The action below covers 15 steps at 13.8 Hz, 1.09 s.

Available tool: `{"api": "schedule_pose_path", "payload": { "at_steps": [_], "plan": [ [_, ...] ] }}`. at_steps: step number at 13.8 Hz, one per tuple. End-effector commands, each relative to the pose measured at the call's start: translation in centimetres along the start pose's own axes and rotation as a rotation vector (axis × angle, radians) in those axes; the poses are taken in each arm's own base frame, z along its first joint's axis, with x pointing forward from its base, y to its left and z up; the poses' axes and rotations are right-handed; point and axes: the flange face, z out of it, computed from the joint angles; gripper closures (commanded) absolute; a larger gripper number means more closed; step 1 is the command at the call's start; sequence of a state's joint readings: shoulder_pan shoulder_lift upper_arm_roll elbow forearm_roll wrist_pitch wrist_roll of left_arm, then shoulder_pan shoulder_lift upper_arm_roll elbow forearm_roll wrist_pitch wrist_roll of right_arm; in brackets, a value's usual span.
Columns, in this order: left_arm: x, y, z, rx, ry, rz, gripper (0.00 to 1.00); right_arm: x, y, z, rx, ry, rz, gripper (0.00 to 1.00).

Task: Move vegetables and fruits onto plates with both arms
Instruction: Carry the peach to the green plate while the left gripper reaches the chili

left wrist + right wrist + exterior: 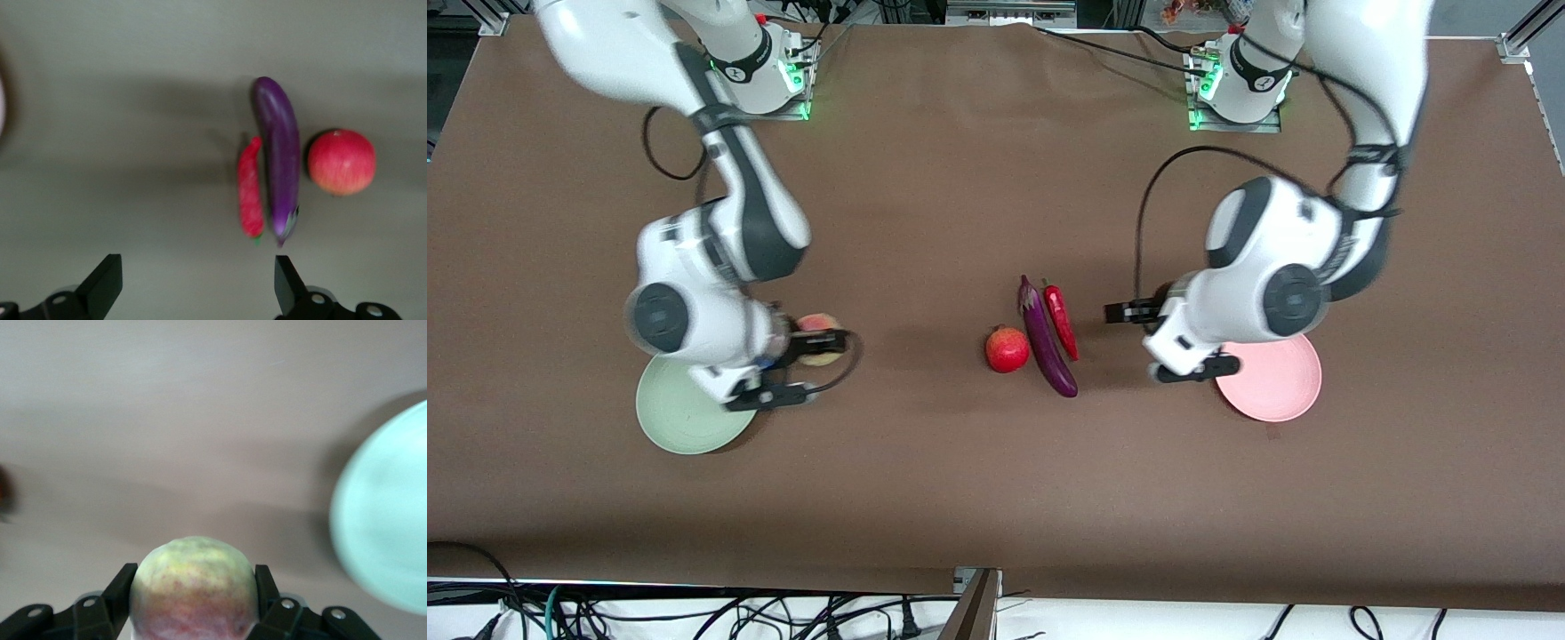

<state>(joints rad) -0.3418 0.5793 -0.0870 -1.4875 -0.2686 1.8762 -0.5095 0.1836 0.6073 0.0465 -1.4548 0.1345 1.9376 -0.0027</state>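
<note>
My right gripper [820, 342] is shut on the yellowish-pink peach [816, 327] and holds it over the table beside the mint green plate [680, 422]. In the right wrist view the peach [193, 587] sits between both fingers, with the green plate [387, 527] off to one side. My left gripper [1128, 313] is open and empty over the table between the red chili [1061, 322] and the pink plate [1276, 382]. The purple eggplant [1047, 338] lies between the chili and the red pomegranate [1007, 349]. The left wrist view shows the eggplant [280, 153], chili [250, 190] and pomegranate [341, 162] ahead of the open gripper [198, 287].
Brown table cover [978, 160] spans the whole work area. The arm bases [1236, 84] stand at the table edge farthest from the front camera. Cables [694, 613] lie off the near edge.
</note>
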Motion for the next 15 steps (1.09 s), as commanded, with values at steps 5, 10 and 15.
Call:
{"api": "schedule_pose_path", "payload": {
  "at_steps": [5, 10, 15],
  "plan": [
    [-2.0, 3.2, 14.2, 0.052, 0.121, -0.132, 0.0, 0.2, 15.4, 2.0, -0.148, 0.009, -0.161, 0.79],
    [-2.8, 3.8, 15.9, 0.072, 0.106, -0.146, 0.02, 0.3, 19.6, 5.7, -0.139, 0.016, -0.141, 0.79],
    [-2.8, 3.8, 16.0, 0.076, 0.103, -0.152, 0.32, 0.3, 21.4, 8.1, -0.134, 0.017, -0.126, 0.78]
  ]
}}
